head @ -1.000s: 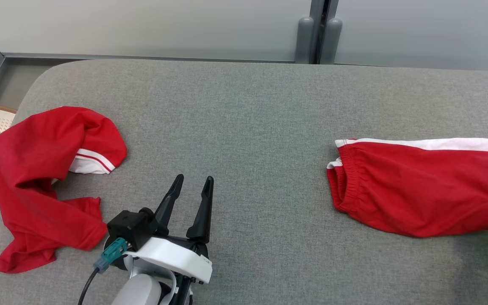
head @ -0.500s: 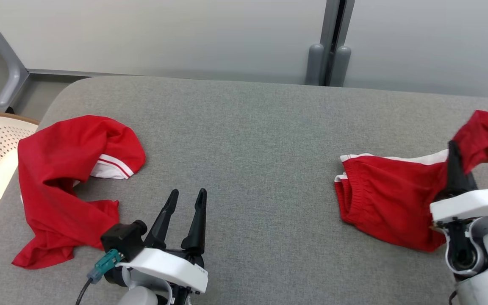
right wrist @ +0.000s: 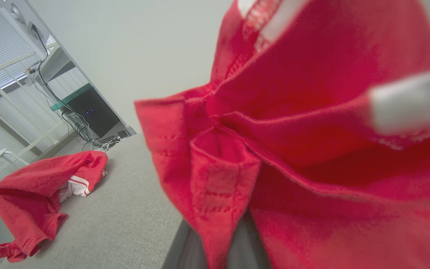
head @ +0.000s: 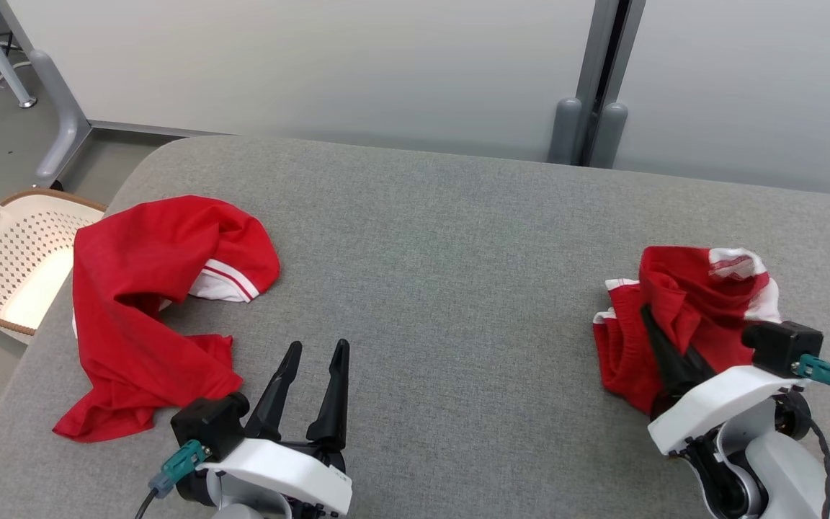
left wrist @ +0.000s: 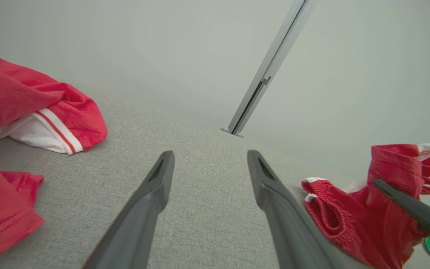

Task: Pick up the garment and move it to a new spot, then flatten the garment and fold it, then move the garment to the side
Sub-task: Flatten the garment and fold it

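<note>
The garment [head: 681, 303] is red shorts with white trim, bunched in a heap at the right of the grey padded table [head: 444, 252]. My right gripper [head: 649, 317] is shut on a fold of it, and the fingertips are buried in the cloth. In the right wrist view the red garment [right wrist: 293, 112] hangs pinched close before the lens. My left gripper [head: 318, 349] rests near the table's front edge, open with nothing between its fingers. In the left wrist view my left gripper [left wrist: 210, 155] points across bare fabric, with the garment [left wrist: 349, 224] at the lower right.
A second red garment [head: 148, 303] with a white striped hem lies crumpled at the table's left. A cream perforated basket [head: 4, 259] stands on the floor beyond the left edge. A grey post [head: 588, 130] rises behind the table's far edge.
The camera has shifted. My right gripper came into view holding the shorts' far end and carried it toward the waistband, so the flat shorts are now bunched. The left gripper stays open.
</note>
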Robot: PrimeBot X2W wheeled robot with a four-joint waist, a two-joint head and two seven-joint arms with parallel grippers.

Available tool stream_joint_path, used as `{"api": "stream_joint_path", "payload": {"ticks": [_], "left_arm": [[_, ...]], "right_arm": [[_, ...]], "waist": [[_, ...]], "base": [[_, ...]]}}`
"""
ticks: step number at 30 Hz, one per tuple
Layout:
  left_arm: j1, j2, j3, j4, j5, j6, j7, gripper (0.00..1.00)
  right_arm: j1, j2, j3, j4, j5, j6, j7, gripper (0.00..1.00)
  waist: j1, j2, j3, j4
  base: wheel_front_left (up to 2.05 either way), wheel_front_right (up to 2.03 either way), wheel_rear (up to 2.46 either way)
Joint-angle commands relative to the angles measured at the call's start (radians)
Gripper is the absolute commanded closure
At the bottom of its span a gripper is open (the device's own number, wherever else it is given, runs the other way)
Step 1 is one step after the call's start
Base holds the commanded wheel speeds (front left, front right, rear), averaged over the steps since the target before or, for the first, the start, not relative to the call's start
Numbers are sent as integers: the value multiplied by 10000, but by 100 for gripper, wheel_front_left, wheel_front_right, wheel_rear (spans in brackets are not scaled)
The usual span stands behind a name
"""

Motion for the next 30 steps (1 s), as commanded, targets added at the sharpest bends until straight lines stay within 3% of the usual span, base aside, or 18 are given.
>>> {"api": "stream_joint_path", "payload": {"ticks": [1, 15, 16, 17, 18, 30], "left_arm": [[-5, 40, 11, -43, 6, 22, -3, 0], [-293, 41, -206, -137, -323, 123, -1, 0], [-314, 40, -222, -149, -325, 135, -1, 0], [-332, 38, -236, -159, -342, 147, -1, 0], [-337, 41, -243, -173, -362, 157, -1, 0], [-410, 40, -195, -75, -240, 209, -3, 0]], "right_arm": [[-75, -53, 158, 54, -46, 29, 46, 100], [-1207, -423, 2223, 1648, -320, 29, 249, 100], [-1282, -458, 2286, 1739, -339, 29, 222, 64], [-1332, -472, 2341, 1828, -330, 29, 163, 14], [-1342, -449, 2358, 1955, -233, 29, 180, 0], [-1638, -450, 2882, 2382, 147, 28, 8, 0]], "waist": [[0, 0, 40, 41], [0, 0, 648, 494], [0, 0, 690, 517], [0, 0, 720, 537], [0, 0, 748, 550], [0, 0, 748, 228]], "base": [[0, 0, 0], [0, 0, 0], [0, 0, 0], [0, 0, 0], [0, 0, 0], [0, 0, 0]]}}
